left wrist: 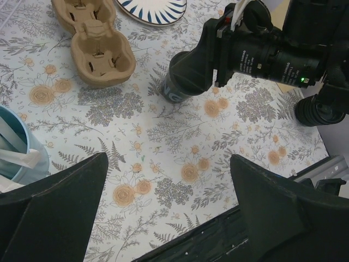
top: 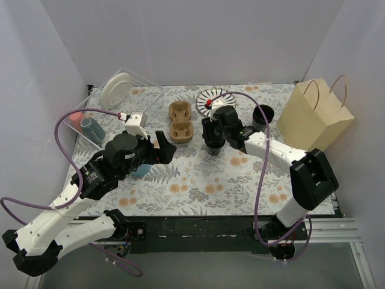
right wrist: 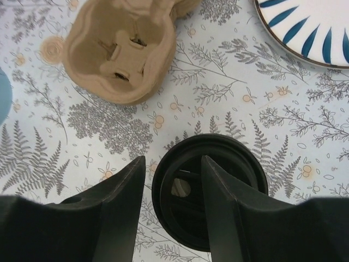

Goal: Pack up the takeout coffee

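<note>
Floral tablecloth (top: 198, 186) bears cup (right wrist: 248, 174) under right end effector (right wrist: 173, 164).

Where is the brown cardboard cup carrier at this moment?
In the top view, the cup carrier lies centre-back on the table, just left of the striped plate.

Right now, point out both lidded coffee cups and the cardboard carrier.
Near coffee cup (right wrist: 174, 215): right wrist view, lid recess.
Far coffee cup (top: 263, 112): top external view, its top.
Cardboard carrier (top: 180, 122): top external view, middle.
</note>
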Motion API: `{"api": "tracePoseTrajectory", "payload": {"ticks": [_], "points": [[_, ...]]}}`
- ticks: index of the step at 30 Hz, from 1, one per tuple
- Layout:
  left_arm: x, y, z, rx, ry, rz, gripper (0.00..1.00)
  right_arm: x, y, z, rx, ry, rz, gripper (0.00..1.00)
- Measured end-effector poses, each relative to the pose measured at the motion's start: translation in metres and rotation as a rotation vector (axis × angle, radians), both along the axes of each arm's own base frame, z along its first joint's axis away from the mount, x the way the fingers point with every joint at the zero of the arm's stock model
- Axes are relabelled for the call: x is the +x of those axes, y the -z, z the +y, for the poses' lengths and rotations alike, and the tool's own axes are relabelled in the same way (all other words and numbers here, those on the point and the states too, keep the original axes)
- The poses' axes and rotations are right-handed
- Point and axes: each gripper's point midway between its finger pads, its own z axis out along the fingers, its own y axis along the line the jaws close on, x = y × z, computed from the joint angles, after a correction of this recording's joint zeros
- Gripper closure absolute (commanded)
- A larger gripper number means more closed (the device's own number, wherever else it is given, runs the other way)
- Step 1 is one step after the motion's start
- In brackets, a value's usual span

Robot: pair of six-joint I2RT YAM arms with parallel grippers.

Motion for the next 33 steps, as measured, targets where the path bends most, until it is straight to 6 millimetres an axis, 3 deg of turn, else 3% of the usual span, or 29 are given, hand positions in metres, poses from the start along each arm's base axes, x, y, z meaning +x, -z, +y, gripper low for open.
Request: {"api": "tracePoseTrajectory", "payload": {"ticks": [7,15,23,33], "points": [[-0.0013,-0.0037,0.0024,-0.012,-0.005,-0.009,0.05,0.0004,0.0062,-0.0012,-0.077,0.022,-0.026,0.68],[-0.0007,-0.0025,0.0029,-0.009,-0.009,-0.008,0.05,-0.0014,0.0075,-0.0038,-0.115,0.035,-0.033,0.63],[-0.0003,-0.0016,0.0025,-0.007,-0.009,-0.006,0.05,-0.0043,0.0072,-0.0042,-0.127,0.029,-0.023,0.64],[-0.0004,0.0000,0.0024,-0.005,-0.009,-0.004,0.05,-0.0068,0.0069,-0.0056,-0.132,0.027,-0.017,0.73]]}}
